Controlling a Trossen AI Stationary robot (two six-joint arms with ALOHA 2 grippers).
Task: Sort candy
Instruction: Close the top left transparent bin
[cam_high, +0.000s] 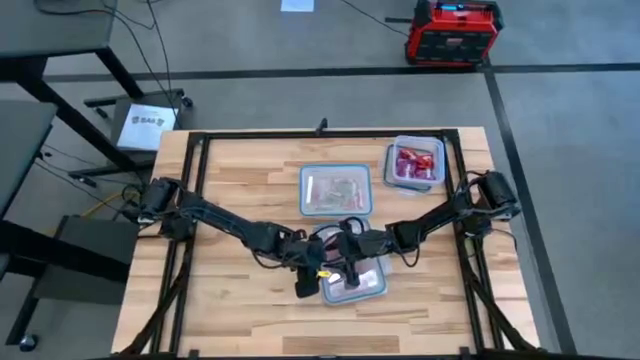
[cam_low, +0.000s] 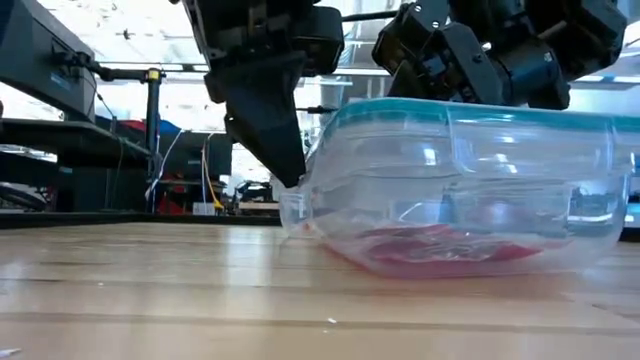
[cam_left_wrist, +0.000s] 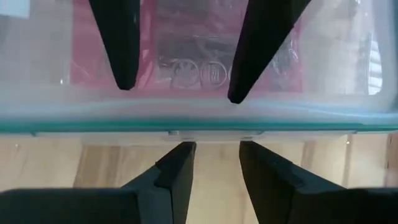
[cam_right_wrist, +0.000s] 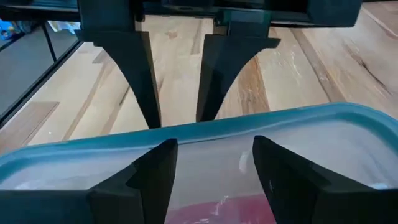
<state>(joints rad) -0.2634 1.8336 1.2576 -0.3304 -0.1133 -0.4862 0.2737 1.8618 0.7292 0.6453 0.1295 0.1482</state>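
Both grippers met at clear rectangular plastic container with bluish rim (cam_high: 358, 283) near table's front middle — red wrapped candy (cam_low: 440, 246) lay flat on its bottom. Left gripper (cam_left_wrist: 211, 163) hung just outside rim, fingers parted. Right gripper (cam_right_wrist: 211, 163) hovered over container — fingers apart, holding nothing

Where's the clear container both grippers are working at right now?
In the high view, the clear plastic container with the bluish rim sits near the table's front edge, centre, between the left gripper and right gripper, red candy inside.
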